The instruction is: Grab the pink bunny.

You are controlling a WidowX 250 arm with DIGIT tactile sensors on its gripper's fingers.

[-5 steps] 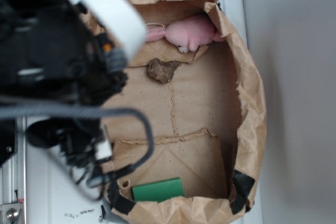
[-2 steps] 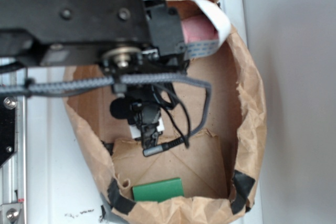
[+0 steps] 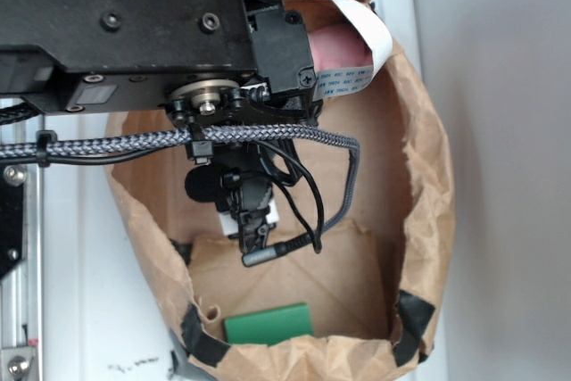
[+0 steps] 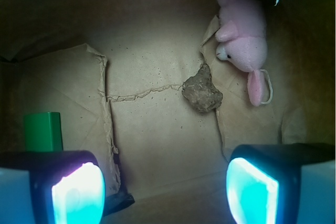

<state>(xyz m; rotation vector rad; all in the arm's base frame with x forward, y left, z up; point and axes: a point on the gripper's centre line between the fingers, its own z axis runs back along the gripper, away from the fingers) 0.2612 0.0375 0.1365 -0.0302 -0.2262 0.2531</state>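
Exterior view: black arm (image 3: pixel 134 33) blocking most of the brown paper bag (image 3: pixel 428 176), a sliver of the pink bunny (image 3: pixel 339 45) peeking out at the bag's far end, green block (image 3: pixel 268 323) sitting at the near end.

Wrist view: gripper (image 4: pixel 165 182) spread wide, glowing pads (image 4: pixel 79 192) at both lower corners, nothing between them. Pink bunny (image 4: pixel 242 30) lying top right on the bag floor, brown rock-like lump (image 4: pixel 202 92) just beside it, green block (image 4: pixel 43 131) far left.
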